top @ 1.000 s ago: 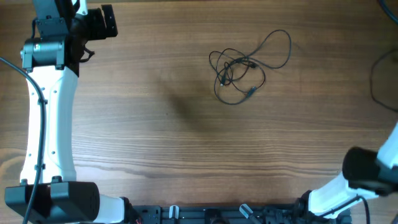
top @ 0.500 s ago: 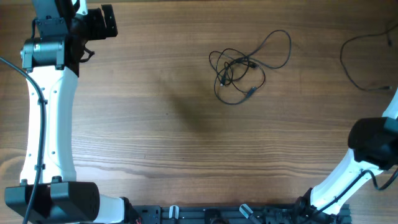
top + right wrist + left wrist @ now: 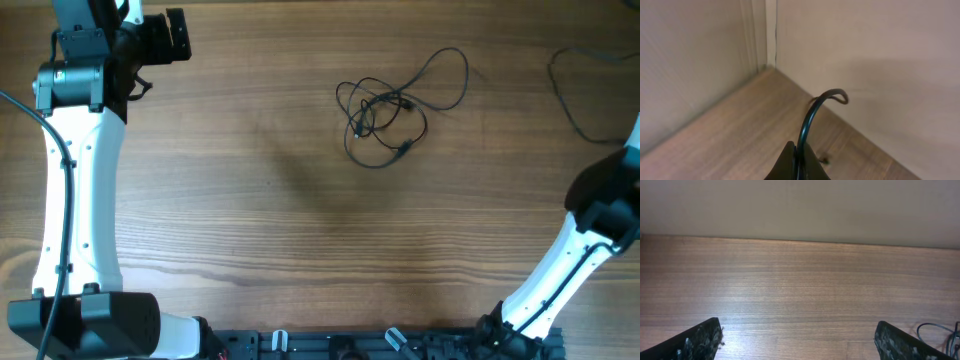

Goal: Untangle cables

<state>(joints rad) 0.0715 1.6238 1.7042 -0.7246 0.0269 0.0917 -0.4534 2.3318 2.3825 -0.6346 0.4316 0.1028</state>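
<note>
A tangle of thin black cables [image 3: 385, 110] lies on the wooden table right of centre, with a loop reaching toward the far right. A bit of it shows at the lower right of the left wrist view [image 3: 938, 330]. My left gripper [image 3: 800, 345] is open and empty, far to the left of the tangle at the table's far left corner [image 3: 172, 36]. My right gripper [image 3: 799, 162] is shut on a separate black cable [image 3: 812, 112] that arcs upward from the jaws. That cable also shows overhead as a curve at the far right edge [image 3: 562, 88]. The right gripper itself is outside the overhead view.
The table [image 3: 300, 230] is brown wood. The left arm [image 3: 75, 180] runs along the left side. The right arm [image 3: 600, 215] stands at the right edge. A pale wall and a corner [image 3: 771, 35] are close behind the table's far right end.
My right arm has swung down and toward the far right edge. The cable it holds now lies further left into the overhead view. The tangle and left arm have not moved.
</note>
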